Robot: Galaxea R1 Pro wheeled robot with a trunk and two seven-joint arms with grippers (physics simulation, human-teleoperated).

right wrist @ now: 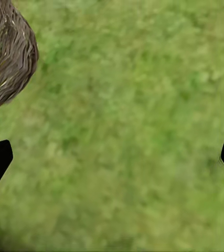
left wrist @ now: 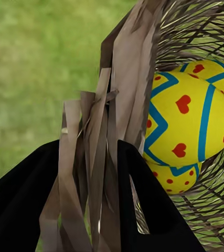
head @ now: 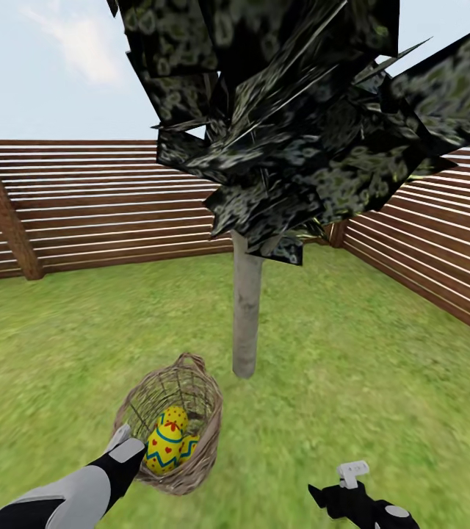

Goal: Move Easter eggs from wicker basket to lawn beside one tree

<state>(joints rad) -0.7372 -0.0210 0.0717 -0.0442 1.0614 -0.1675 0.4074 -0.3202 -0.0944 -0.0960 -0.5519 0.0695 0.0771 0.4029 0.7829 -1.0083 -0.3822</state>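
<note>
A slatted brown fence bounds the lawn, where the wicker basket is held up near the pale-trunked tree with the Easter eggs inside. The left gripper has its jaws clamped on the basket's woven rim. The right gripper hangs over bare grass beside the basket, jaws spread wide and empty.

Even, bright daylight overall; no single light direction evident. No cast shadow on the lawn around the tree. Grass texture soft and smeared in both wrist views. No glare.
</note>
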